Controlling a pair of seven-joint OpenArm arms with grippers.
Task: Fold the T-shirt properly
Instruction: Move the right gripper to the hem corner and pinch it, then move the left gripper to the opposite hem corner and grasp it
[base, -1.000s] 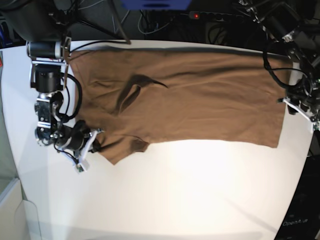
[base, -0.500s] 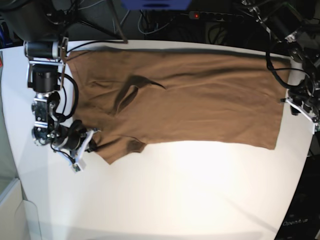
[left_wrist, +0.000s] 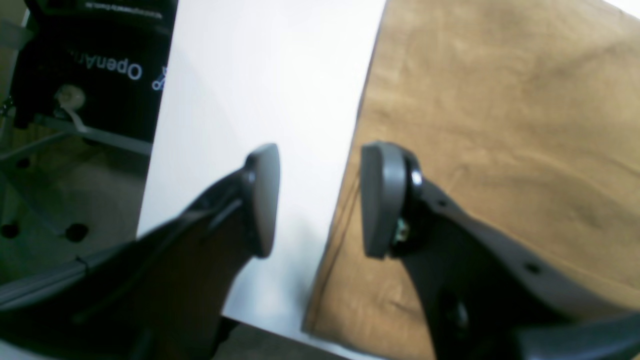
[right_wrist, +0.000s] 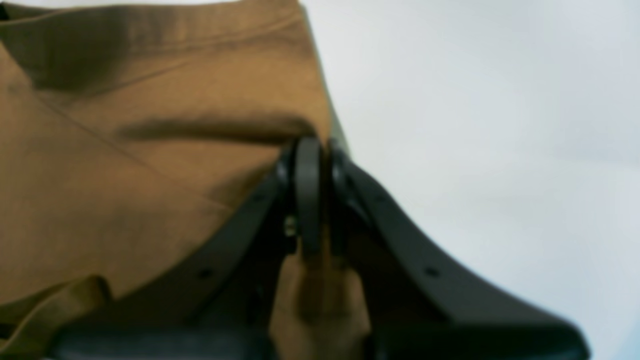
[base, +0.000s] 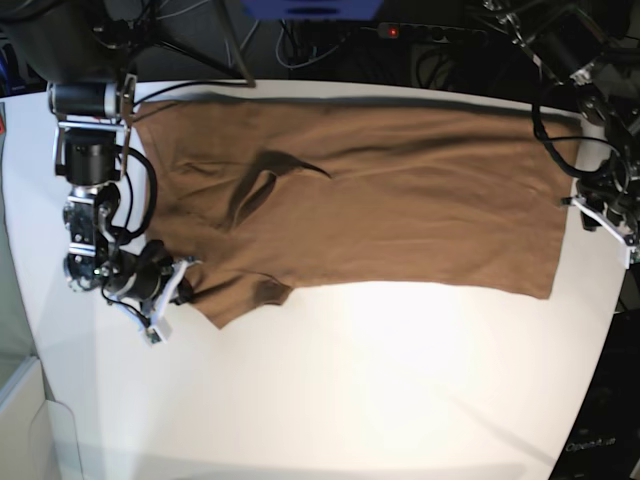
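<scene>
T-shirt cloth fills about a quarter of your base view: plain tan-brown, no print, spread flat across the far half of the white table, long side running left to right. You can see a dark raised crease left of centre, and a sleeve poking toward the near-left corner. At the near right, dark gear beside the table carries pale lettering, too small to read here. Your right gripper lies low at the sleeve's tip on the left, its arm stacked along the table's left edge. Your left gripper sits at the shirt's right edge, its arm coming down from the far right.

In your left wrist view, the left gripper has its jaws apart with nothing between them, straddling the shirt's hemmed edge: one pad over bare table, the other over the cloth. A black panel off the table reads "OpenArm", upside down.

In your right wrist view, blurred, the right gripper is clamped on a fold of the tan cloth, with some fabric bunched behind the pads.
</scene>
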